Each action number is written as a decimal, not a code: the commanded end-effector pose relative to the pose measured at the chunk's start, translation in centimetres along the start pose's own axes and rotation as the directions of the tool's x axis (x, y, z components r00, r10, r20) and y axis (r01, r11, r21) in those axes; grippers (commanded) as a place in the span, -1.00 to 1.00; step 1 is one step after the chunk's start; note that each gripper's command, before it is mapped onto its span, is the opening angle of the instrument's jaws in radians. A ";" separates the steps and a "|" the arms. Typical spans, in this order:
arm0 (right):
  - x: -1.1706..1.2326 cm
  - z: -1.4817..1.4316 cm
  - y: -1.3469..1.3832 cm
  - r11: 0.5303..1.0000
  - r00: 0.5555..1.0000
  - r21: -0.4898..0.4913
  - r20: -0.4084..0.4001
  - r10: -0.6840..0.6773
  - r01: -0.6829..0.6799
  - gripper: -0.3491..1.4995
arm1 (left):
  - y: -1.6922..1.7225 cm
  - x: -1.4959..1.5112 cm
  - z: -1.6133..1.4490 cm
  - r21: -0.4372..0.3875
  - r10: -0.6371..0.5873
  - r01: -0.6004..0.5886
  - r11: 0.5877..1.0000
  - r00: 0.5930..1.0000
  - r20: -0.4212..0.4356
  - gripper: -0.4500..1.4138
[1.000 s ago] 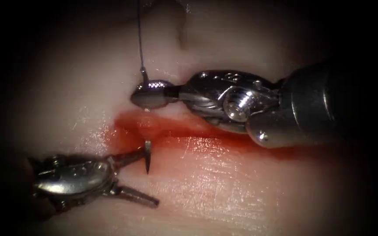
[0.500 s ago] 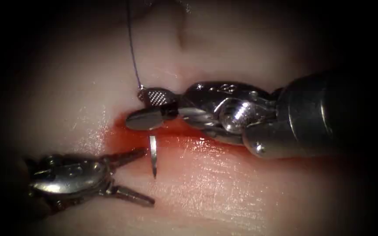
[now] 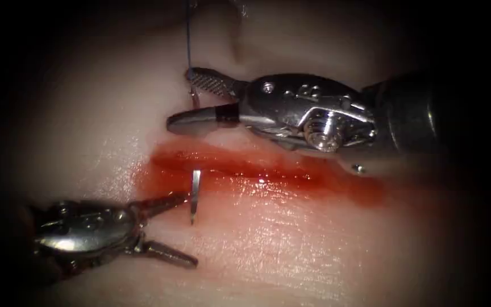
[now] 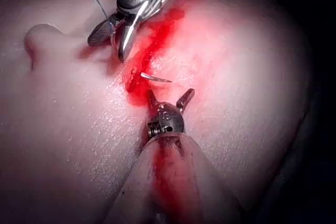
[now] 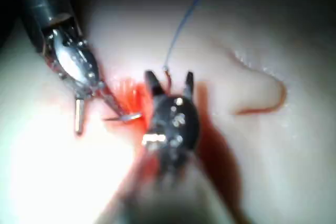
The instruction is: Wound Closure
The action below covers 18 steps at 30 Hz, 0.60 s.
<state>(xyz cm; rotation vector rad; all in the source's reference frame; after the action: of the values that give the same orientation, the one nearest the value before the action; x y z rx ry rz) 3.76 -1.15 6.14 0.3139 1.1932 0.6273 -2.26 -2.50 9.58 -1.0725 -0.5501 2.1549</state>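
Observation:
The curved needle sits in the tissue (image 3: 291, 239) across the red cut (image 3: 268, 170). Its pointed end (image 3: 194, 196) sticks out below the cut in the endoscope view, and its tail end (image 3: 193, 98) shows above the cut with the thread (image 3: 188, 34) running up from it. My right tool (image 3: 180, 99) stands open around the tail end, its jaws apart and gripping nothing. My left tool (image 3: 191, 229) is open at the lower left, holding nothing; its upper jaw lies right beside the needle's point. The left wrist view has the needle point (image 4: 156, 78) just ahead of my left tool (image 4: 170, 95).
Red fluid (image 3: 160, 176) fills the cut and stains the tissue around its left end. A small fold (image 4: 37, 38) rises from the tissue beyond the right tool. The right tool's shaft (image 3: 416, 113) lies along the cut's upper edge.
The right tool's jaws, shut on the needle's tail one second ago, have opened and let it go, then lifted slightly away from the cut. The left tool has barely moved.

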 end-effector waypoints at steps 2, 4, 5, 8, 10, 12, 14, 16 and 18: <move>-0.05 0.07 -0.05 1.000 1.000 0.011 0.000 -0.013 0.013 -0.55 | 0.05 -0.07 0.09 -0.003 -0.003 0.003 1.000 1.000 0.001 0.40; -0.05 0.07 -0.06 0.999 1.000 0.017 0.000 -0.030 0.030 -1.00 | 0.05 -0.08 0.09 -0.003 -0.003 0.003 1.000 1.000 0.001 0.40; -0.06 0.06 -0.05 0.999 1.000 0.017 -0.003 -0.031 0.031 -1.00 | 0.05 -0.08 0.09 -0.002 -0.003 0.003 1.000 1.000 0.004 0.40; -0.08 0.03 -0.02 0.999 0.999 0.021 0.030 -0.035 0.034 -1.00 | 0.05 -0.08 0.09 -0.002 -0.003 0.003 1.000 1.000 0.004 0.40; -0.12 0.02 -0.01 0.999 0.998 0.020 0.054 -0.040 0.039 -1.00 | 0.06 -0.08 0.09 -0.002 -0.003 0.003 1.000 1.000 0.004 0.40; -0.18 0.02 0.00 1.000 0.997 0.023 0.072 -0.012 0.010 -1.00 | 0.06 -0.09 0.08 -0.002 -0.003 0.003 1.000 1.000 0.007 0.40; -0.23 0.02 -0.02 0.999 0.995 0.036 0.095 0.018 -0.021 -1.00 | 0.06 -0.09 0.07 -0.002 -0.002 0.002 1.000 1.000 0.007 0.40; -0.25 0.02 -0.05 0.998 0.992 0.050 0.115 0.043 -0.049 -1.00 | 0.05 -0.10 0.06 -0.003 -0.001 0.001 1.000 1.000 0.010 0.40; -0.26 -0.01 -0.10 0.994 0.987 0.074 0.146 0.068 -0.079 -1.00 | 0.05 -0.10 0.06 -0.002 -0.001 0.001 1.000 1.000 0.013 0.40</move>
<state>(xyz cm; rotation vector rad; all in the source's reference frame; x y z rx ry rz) 3.66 -1.35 6.23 0.4925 1.0614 0.6169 -2.23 -2.52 9.59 -1.0618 -0.5531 2.1637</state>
